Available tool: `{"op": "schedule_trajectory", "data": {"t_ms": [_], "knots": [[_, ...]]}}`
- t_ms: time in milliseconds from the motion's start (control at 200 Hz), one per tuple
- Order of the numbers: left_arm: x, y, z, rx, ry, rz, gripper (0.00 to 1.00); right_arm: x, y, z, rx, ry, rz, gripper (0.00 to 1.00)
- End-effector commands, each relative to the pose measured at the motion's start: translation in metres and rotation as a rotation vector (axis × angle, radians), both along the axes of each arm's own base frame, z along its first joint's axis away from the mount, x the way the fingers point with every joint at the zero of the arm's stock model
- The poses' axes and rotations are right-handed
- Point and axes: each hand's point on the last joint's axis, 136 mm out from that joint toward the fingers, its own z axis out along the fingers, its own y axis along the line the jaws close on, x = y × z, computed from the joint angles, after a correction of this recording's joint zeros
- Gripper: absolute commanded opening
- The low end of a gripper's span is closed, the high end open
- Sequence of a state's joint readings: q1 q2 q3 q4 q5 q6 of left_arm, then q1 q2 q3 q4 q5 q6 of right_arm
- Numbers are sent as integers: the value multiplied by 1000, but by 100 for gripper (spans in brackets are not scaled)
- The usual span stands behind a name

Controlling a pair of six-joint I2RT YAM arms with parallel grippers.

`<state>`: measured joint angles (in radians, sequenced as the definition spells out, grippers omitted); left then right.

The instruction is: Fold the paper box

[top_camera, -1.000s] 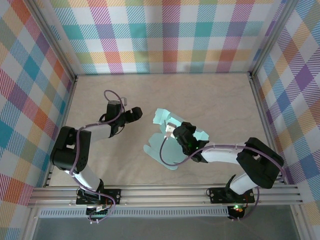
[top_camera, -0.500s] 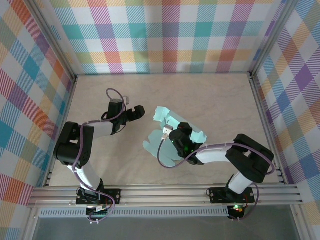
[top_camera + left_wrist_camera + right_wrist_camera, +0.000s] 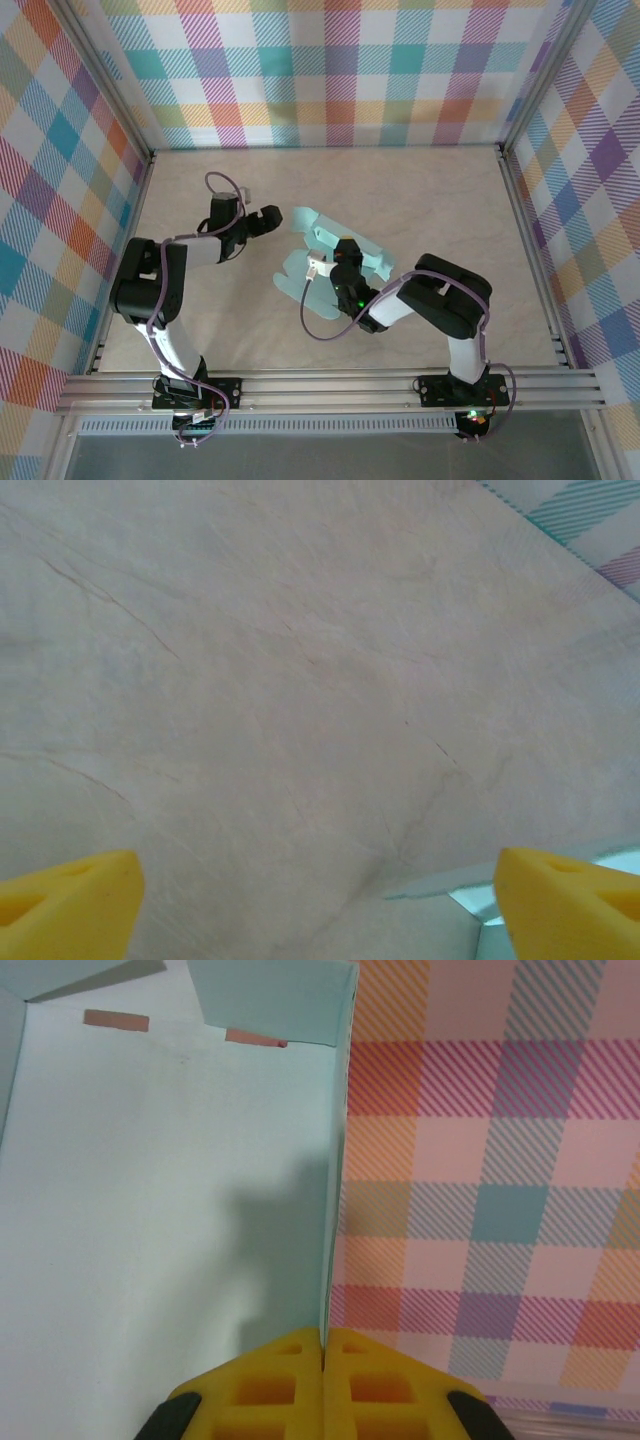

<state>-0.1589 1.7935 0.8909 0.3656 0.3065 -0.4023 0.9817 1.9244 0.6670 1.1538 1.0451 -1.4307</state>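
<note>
Plaid walls (image 3: 330,70) ring a pale marbled desk (image 3: 440,200). At mid-frame in the top view, the right gripper (image 3: 338,264) has its jaws clenched on a raised edge of the paper box (image 3: 296,286), a mint sheet lying partly folded at the desk's centre. To its upper left, the left gripper (image 3: 272,218) hangs with jaws released, yellow fingertips (image 3: 70,900) wide apart over bare desk.

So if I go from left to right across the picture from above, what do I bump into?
left plaid wall → left gripper → paper box → right arm's elbow → right plaid wall
</note>
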Motion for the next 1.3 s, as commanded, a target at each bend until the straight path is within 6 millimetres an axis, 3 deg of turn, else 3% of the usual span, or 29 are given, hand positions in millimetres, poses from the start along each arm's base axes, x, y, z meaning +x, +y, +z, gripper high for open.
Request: {"op": "schedule_trajectory", "data": {"t_ms": [0,300,415,605,930,1295], "knots": [[10,0,0,-16,2,-28,85,3,12,21,42,-54,29,0],[27,4,-10,-11,43,-32,84,2,16,13,57,-19,54,0],[41,-2,-12,-38,56,-43,66,0,15,7,71,8,65,0],[55,-22,-20,-71,98,-154,62,1,13,3,98,47,60,0],[34,-71,-22,-152,117,-422,54,-1,11,-3,147,123,71,0],[3,-78,-3,-129,4,-481,51,5,5,-5,155,149,67,0]]}}
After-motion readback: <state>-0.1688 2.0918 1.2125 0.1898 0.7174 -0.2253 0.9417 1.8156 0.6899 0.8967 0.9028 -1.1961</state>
